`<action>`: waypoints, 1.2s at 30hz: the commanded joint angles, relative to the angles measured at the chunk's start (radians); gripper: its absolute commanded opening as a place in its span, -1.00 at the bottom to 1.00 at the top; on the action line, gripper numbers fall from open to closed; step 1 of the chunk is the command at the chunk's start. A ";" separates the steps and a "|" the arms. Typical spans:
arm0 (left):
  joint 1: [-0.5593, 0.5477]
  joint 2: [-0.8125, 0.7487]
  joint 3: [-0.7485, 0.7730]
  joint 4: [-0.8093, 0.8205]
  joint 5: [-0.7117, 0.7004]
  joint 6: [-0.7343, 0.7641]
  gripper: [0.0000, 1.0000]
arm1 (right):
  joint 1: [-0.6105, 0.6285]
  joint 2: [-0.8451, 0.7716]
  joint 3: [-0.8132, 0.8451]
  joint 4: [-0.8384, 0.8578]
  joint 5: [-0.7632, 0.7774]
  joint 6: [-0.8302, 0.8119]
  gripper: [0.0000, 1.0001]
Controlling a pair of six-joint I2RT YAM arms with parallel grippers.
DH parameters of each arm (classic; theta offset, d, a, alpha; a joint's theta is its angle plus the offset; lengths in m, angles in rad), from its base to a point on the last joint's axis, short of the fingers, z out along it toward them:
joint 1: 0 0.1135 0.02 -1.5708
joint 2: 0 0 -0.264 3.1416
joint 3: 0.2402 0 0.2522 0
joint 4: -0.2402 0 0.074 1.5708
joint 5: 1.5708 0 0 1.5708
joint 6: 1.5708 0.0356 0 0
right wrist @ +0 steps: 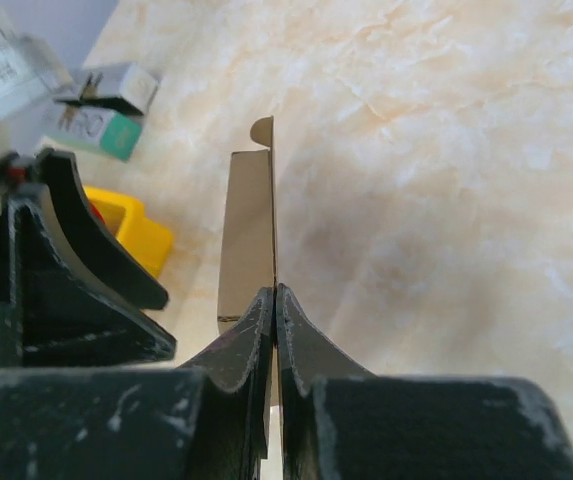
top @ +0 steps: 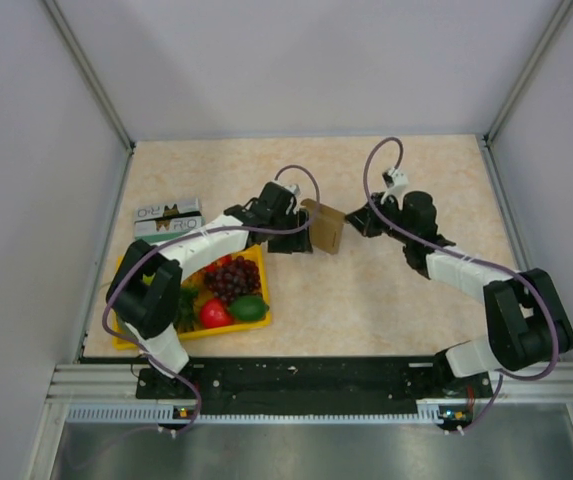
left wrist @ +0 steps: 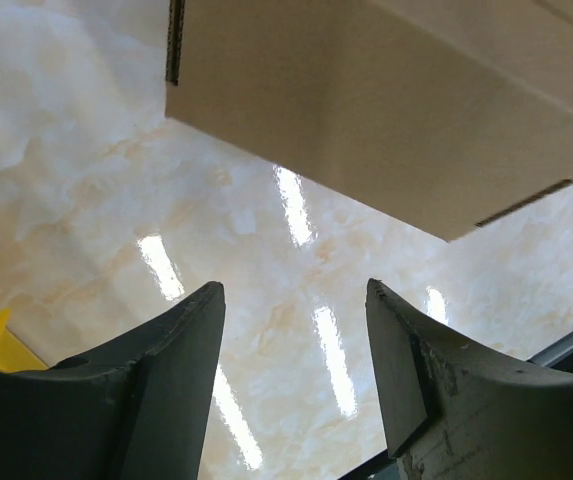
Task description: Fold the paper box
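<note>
- Pale marbled table (top: 396, 290) with grey walls on three sides, and both arms reaching in toward the middle.
- There's the paper box (top: 324, 228), plain brown, up near the middle of the table and a little toward the far edge, right between the two grippers.
- It stands on edge rather than lying flat, and it looks lifted off the surface.
- From the right wrist the paper box (right wrist: 249, 230) shows edge-on. Its length runs straight away from that gripper toward the table's left edge, with a small rounded tab at the far end and one panel angled off to the side.
- Right gripper (right wrist: 274, 292): fingers pinched tight on the near edge of the cardboard, with no gap between them. Overhead it (top: 354, 222) sits at the sheet's right side.
- Left gripper (left wrist: 294, 290): fingers spread apart, gripping nothing, with bare table showing between them. The paper box (left wrist: 386, 110) hangs just beyond the tips.
- From above, the left gripper (top: 291, 222) is close against the sheet's left side. Whether it touches, I can't tell.
- Toward the left near corner sits a yellow tray (top: 259, 262) of fruit, grapes (top: 231, 278) among them.
- Behind it, along the left edge, lies a green-and-white carton (top: 166, 218).
</note>
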 commanded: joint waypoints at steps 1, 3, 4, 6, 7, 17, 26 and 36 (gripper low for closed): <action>-0.004 -0.076 -0.076 0.129 0.025 -0.063 0.26 | 0.062 -0.040 -0.070 0.075 0.061 -0.185 -1.00; -0.004 -0.105 -0.125 0.156 0.016 -0.089 0.24 | 0.105 -0.078 -0.093 0.071 0.107 -0.266 -1.00; -0.004 -0.138 -0.148 0.175 0.013 -0.098 0.24 | 0.148 -0.095 -0.113 0.060 0.163 -0.294 -1.00; -0.002 -0.166 -0.197 0.225 0.005 -0.120 0.23 | 0.183 -0.138 -0.137 0.059 0.205 -0.346 -1.00; -0.002 -0.181 -0.203 0.225 0.002 -0.124 0.22 | 0.194 -0.153 -0.160 0.059 0.242 -0.360 -1.00; 0.027 -0.367 -0.331 0.261 -0.018 -0.158 0.22 | 0.327 -0.317 -0.273 0.028 0.384 -0.516 -1.00; 0.065 -0.449 -0.335 0.225 -0.039 -0.120 0.24 | 0.387 -0.327 -0.335 0.025 0.436 -0.539 -1.00; 0.128 -0.384 -0.199 0.171 0.163 0.193 0.41 | 0.404 -0.316 -0.323 0.005 0.481 -0.544 -0.72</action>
